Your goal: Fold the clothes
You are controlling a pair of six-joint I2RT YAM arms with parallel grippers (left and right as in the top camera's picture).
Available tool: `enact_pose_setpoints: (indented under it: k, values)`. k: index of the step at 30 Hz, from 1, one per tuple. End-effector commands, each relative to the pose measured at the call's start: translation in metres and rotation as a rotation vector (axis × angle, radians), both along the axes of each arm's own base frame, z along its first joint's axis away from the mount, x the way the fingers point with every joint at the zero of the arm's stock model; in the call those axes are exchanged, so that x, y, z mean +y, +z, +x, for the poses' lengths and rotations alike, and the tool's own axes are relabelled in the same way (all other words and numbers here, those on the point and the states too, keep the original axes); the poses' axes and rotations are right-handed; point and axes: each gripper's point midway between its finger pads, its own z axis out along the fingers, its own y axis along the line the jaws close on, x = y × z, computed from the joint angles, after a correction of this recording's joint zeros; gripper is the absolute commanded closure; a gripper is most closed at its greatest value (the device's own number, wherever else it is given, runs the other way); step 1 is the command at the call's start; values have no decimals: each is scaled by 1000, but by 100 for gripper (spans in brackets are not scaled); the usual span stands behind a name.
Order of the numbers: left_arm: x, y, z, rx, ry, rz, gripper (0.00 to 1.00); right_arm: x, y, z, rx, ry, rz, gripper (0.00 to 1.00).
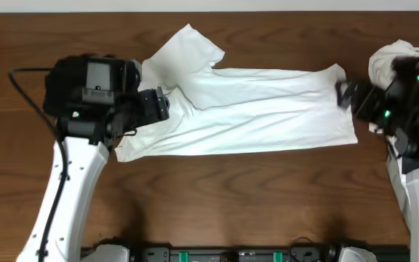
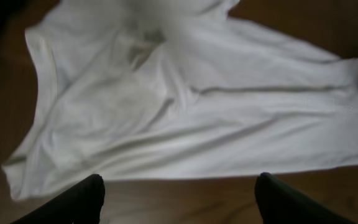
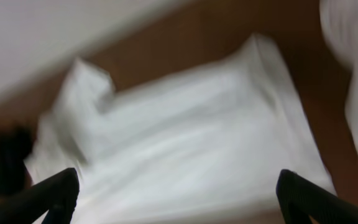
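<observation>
Shirt (image 1: pixel 268 113) edge beside right claw (image 1: pixel 343 93)

Dark brown wood-grain table (image 1: pixel 217 196); pale strip (image 1: pixel 195 4) beyond far edge.

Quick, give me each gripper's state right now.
Left gripper: open, holding nothing, over the white shirt.
Right gripper: open, holding nothing.

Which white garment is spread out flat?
The white T-shirt in the centre; the other white garment sits crumpled at the right edge.
</observation>
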Motion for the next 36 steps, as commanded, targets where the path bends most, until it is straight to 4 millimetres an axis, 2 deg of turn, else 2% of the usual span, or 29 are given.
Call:
enact_pose_setpoints:
  k: [1, 3, 5, 6, 7, 9, 10, 11, 14, 15, 19, 23, 27, 32, 36]
  values:
    - [13, -16, -1, 77, 45, 68, 18, -7, -21, -28, 117, 61, -160, 1]
    - [30, -31, -7, 140, 85, 159, 18, -8, -35, -43, 193, 99, -196, 1]
    - [47, -43, -14, 197, 122, 255, 17, -3, -48, -49, 228, 121, -175, 1]
    - [52, -48, -17, 223, 131, 284, 17, 1, -54, -50, 232, 144, -159, 6]
    - [54, -53, -18, 242, 132, 294, 17, 6, -60, -50, 231, 162, -137, 17]
    - [54, -60, -19, 270, 147, 290, 18, 15, -72, -45, 219, 198, -114, 52]
    - [53, -65, -19, 286, 158, 286, 20, 18, -79, -41, 210, 209, -115, 72]
    - [53, -69, -18, 299, 165, 284, 32, 20, -87, -35, 200, 219, -118, 82]
    - [50, -83, -10, 314, 159, 278, 67, 32, -108, -20, 184, 263, -116, 99]
    - [48, -88, -7, 322, 154, 267, 76, 37, -118, -14, 186, 282, -118, 99]
    - [41, -111, 1, 366, 137, 244, 93, 55, -155, 0, 241, 343, -108, 99]
    - [41, -132, 2, 422, 132, 255, 94, 73, -194, 5, 319, 403, -73, 99]
    - [41, -151, 0, 475, 126, 266, 94, 80, -226, 5, 386, 427, -66, 99]
    - [41, -164, 0, 504, 120, 274, 94, 78, -253, -1, 460, 423, -70, 99]
    - [41, -165, 2, 498, 121, 273, 94, 71, -275, -16, 556, 406, -87, 99]
